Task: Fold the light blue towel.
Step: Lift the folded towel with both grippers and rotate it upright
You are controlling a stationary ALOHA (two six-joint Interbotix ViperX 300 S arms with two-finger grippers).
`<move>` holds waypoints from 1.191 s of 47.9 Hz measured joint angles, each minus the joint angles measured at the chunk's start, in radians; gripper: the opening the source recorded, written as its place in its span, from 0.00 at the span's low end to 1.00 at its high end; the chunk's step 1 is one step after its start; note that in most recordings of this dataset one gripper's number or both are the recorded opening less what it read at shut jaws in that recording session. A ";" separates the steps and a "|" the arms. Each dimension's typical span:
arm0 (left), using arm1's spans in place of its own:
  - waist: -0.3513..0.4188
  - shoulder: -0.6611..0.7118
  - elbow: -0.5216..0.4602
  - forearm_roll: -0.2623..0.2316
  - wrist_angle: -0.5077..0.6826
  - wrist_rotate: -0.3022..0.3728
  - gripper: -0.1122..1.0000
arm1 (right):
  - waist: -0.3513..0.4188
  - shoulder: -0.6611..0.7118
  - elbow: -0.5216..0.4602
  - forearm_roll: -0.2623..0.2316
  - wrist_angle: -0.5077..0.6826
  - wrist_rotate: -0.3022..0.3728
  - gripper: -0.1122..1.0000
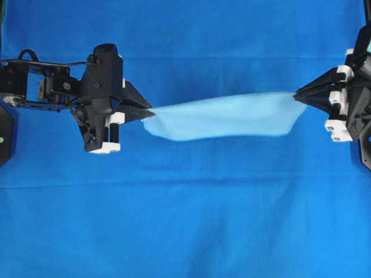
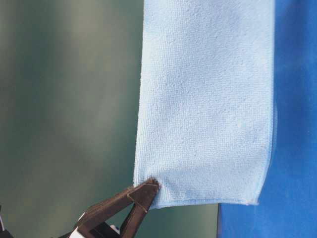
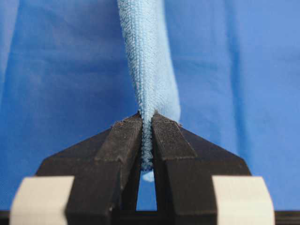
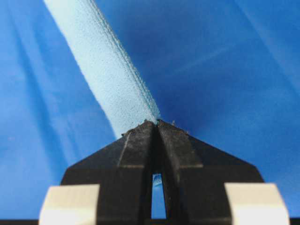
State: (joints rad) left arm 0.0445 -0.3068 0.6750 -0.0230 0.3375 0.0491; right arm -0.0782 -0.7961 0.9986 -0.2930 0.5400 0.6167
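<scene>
Here the light blue towel point(image 1: 223, 116) hangs stretched in the air above the middle of the worktop, its long axis running from 9 o'clock to 3 o'clock in the overhead view, with the lower edge sagging in a shallow curve toward 6 o'clock. It appears doubled over, two layers hanging together, and the stitched hem point(image 2: 205, 202) shows along one edge in the table-level view. At the 9 o'clock end, the left claw point(image 1: 146, 110) is pressed together on one corner of the towel; its wrist view shows the cloth point(image 3: 147, 70) squeezed between the two black fingers point(image 3: 124, 140) and rising straight away toward 12 o'clock. At the 3 o'clock end, the right claw point(image 1: 297, 96) likewise pinches the opposite corner, and there the towel point(image 4: 105, 70) leads off toward 11 o'clock. Beneath everything lies a deep royal-blue table cloth point(image 1: 185, 220), covering the worktop with soft creases. Behind the towel in the table-level view the room is only a blurred grey-green background point(image 2: 64, 99).
</scene>
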 measured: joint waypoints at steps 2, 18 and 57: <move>-0.002 0.000 0.000 0.000 -0.002 0.000 0.14 | -0.002 0.002 0.000 -0.008 0.000 0.006 0.13; -0.080 0.048 -0.043 0.000 -0.084 -0.006 0.14 | -0.117 0.058 -0.015 -0.103 -0.009 0.011 0.13; -0.206 0.385 -0.388 0.003 -0.121 0.008 0.14 | -0.307 0.480 -0.267 -0.282 -0.255 -0.003 0.13</move>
State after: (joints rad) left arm -0.1611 0.0782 0.2869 -0.0199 0.2163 0.0568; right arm -0.3850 -0.3160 0.7317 -0.5752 0.2853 0.6136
